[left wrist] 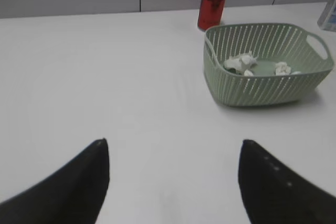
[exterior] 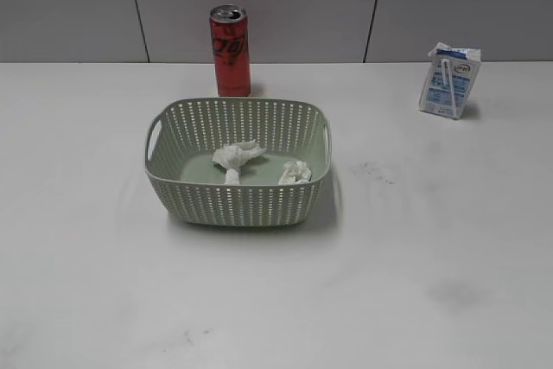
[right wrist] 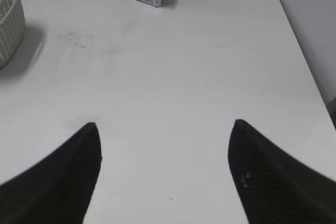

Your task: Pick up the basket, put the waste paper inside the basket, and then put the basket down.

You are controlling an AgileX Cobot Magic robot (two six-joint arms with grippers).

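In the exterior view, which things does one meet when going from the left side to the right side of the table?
Basket holding the waste paper → milk carton. The red can stands behind the basket, within its width, so its place in the order is unclear.

Soft, even light falls from above; the white bench (exterior: 449,239) shows no glare. The basket (exterior: 238,200) casts a faint shadow to its right. Both wrist views are slightly soft, their foreground gripper fingers (left wrist: 63,192) blurred and dark.

Waste paper (exterior: 239,156) in basket (exterior: 238,200), can (exterior: 231,39) just behind, carton (exterior: 449,80) far right on table (exterior: 415,283)
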